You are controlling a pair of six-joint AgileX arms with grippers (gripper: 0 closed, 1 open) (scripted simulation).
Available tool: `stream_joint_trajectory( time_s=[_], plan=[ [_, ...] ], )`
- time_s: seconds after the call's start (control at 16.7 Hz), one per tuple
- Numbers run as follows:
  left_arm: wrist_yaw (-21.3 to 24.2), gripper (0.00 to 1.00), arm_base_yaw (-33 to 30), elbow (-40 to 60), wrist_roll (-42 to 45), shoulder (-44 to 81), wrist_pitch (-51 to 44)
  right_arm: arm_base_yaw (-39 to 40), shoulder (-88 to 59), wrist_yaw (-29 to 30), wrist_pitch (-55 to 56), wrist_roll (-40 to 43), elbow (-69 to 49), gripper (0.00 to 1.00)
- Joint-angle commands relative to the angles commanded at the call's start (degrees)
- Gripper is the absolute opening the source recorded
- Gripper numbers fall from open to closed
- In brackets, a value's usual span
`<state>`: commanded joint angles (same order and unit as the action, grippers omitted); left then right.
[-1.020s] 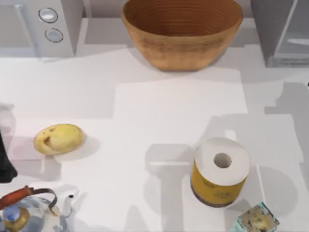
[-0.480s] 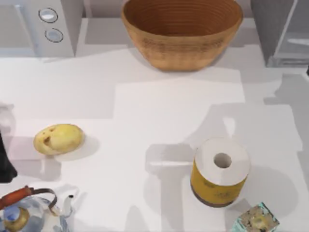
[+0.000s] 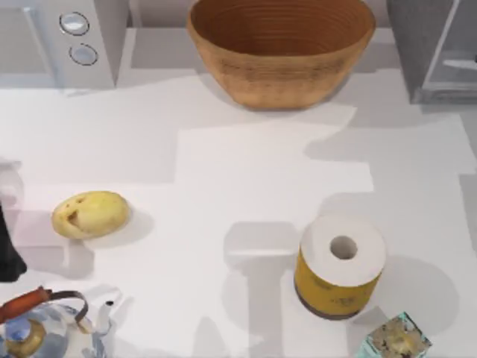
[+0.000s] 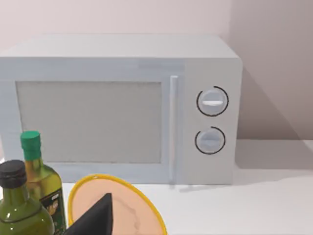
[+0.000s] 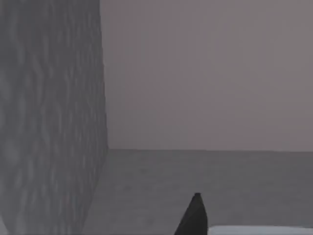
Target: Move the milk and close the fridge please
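Fridge check, right arm at work.
Fridge point(image 3: 417, 45) stands at the table's far right corner, beside the basket point(image 3: 280, 48). My right gripper point(image 5: 194, 216) faces plain grey walls; whether it is spread or pinched I cannot tell. Left arm point(image 3: 7, 257) sits parked at the left edge, gripper state likewise unclear.

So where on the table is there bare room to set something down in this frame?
The widest bare patch is mid-table, between the potato, the basket and the paper roll. The strip between the microwave and the potato is free too. It is crowded near the kettle and between the roll and the teal box.
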<state>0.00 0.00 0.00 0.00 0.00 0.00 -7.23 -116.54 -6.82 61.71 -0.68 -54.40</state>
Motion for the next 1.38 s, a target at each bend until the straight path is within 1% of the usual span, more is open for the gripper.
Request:
stream_joint_trajectory(
  time_s=[0.24,0.42,1.14,1.38],
  plan=[
    [0.00,1.00,0.00,0.00,0.00,0.00,0.00,-3.19,-10.77,-3.55,-1.55,0.13,-11.82,0.00],
    [0.00,1.00,0.00,0.00,0.00,0.00,0.00,-4.52,-15.16,-5.03,-2.34,0.18,-16.76,0.00],
    [0.00,1.00,0.00,0.00,0.00,0.00,0.00,-4.68,-15.70,-5.21,-2.44,0.19,-17.37,0.00],
    [0.00,1.00,0.00,0.00,0.00,0.00,0.00,-4.68,-15.70,-5.21,-2.44,0.19,-17.37,0.30]
  ],
)
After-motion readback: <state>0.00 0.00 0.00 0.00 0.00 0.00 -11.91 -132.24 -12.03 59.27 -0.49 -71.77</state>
